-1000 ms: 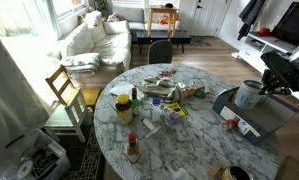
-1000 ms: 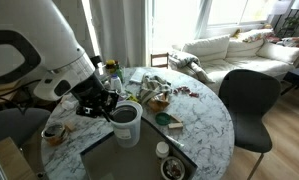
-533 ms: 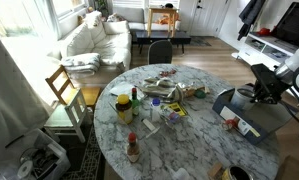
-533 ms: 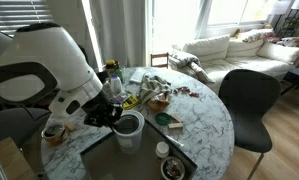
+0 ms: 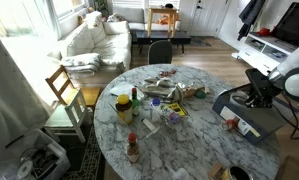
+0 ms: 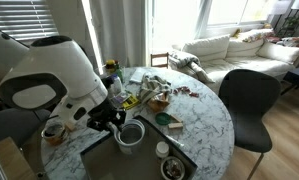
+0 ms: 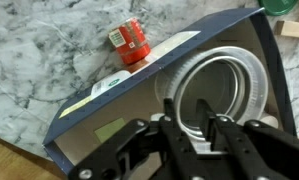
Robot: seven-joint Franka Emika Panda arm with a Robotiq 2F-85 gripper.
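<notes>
Gripper (image 7: 199, 122): Robotiq two-finger unit on the Panda arm, low over the edge of the table, seen in both exterior views (image 5: 257, 98) (image 6: 114, 120). In the wrist view the jaws stand a little apart, one finger inside and one outside the near rim of the white cup. Whether the pads touch the wall cannot be told.

White cup (image 7: 239, 80): round, open-topped and upright, set inside the dark box close to one end. An exterior view shows it directly under the gripper (image 6: 130, 134).

Dark box (image 7: 139, 100): shallow and rectangular, open at the top, lying on the marble at the table's rim (image 5: 269, 122) (image 6: 99, 160).

Red can (image 7: 132, 42): on its side on the marble, just beside the box's long outer wall, outside it.

Marble table (image 5: 189, 140): round, white with grey veins, with clutter gathered at its middle.

Yellow jar (image 5: 123, 107): on the far side of the table, well apart from the box.

Red-capped bottle (image 5: 132, 147): near the table's edge, below the jar in that view.

Black chair (image 6: 251, 100): beside the table.

White sofa (image 5: 94, 40): in the background, near the window.
</notes>
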